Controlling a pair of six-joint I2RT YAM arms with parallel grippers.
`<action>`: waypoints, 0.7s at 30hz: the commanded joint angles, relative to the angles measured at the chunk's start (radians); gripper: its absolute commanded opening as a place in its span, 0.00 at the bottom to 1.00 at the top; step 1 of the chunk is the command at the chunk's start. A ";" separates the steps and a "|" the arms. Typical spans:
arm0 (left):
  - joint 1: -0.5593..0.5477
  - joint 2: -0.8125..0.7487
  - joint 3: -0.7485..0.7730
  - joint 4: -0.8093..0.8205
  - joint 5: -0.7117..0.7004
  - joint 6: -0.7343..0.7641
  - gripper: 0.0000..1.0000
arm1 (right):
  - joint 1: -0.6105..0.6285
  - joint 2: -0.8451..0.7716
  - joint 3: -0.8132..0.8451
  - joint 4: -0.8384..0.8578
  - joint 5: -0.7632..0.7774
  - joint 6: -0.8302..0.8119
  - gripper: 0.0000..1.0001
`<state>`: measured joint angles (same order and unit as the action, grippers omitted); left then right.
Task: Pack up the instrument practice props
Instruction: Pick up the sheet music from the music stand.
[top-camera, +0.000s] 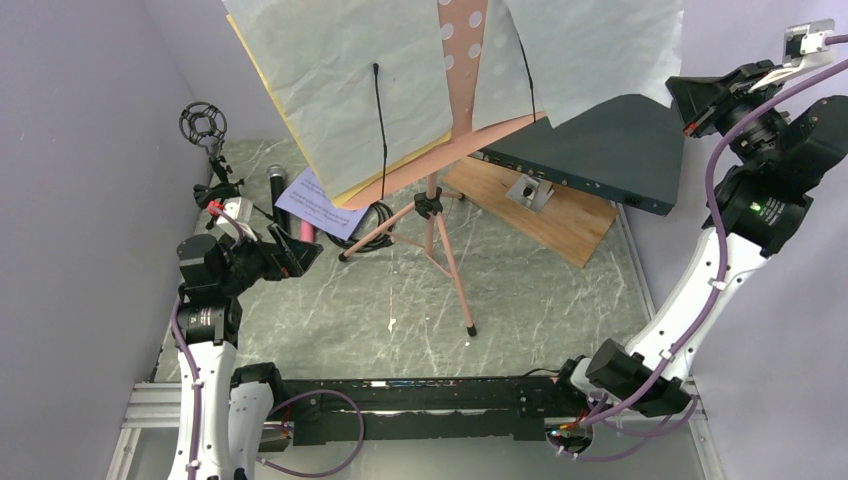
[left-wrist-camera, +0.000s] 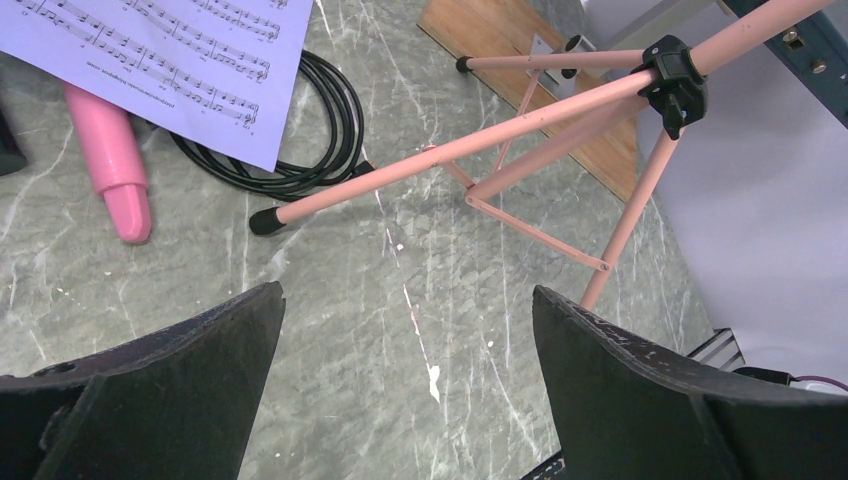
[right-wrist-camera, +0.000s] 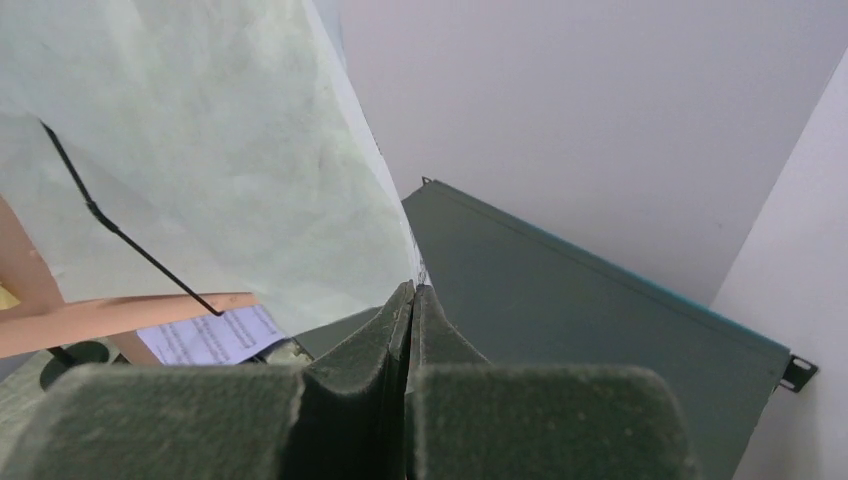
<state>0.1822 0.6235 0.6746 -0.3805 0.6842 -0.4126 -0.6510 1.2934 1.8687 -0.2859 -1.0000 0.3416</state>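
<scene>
High on the pink music desk (top-camera: 462, 60), the white page (right-wrist-camera: 200, 150) is pinched at its edge by the closed right gripper (right-wrist-camera: 412, 295) and should be slid off slowly so nothing is torn, while the left gripper (left-wrist-camera: 405, 300) is spread wide.

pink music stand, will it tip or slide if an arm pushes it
Probably tips: the music stand carries a broad desk and pages on thin tripod legs. Its black foot caps look rubbery, so they would likely grip the table rather than slide.
</scene>
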 joint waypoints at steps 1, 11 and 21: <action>0.006 -0.005 0.011 0.009 0.051 0.001 0.99 | -0.006 -0.026 0.061 0.050 0.017 -0.002 0.00; 0.007 -0.007 0.006 0.030 0.075 -0.005 1.00 | -0.095 -0.123 0.085 0.063 0.088 -0.018 0.00; 0.000 -0.008 -0.077 0.296 0.324 -0.125 0.99 | -0.117 -0.262 0.030 -0.119 -0.043 -0.148 0.00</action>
<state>0.1822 0.6231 0.6220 -0.2173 0.8280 -0.4644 -0.7609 1.0737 1.9133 -0.3042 -0.9649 0.2935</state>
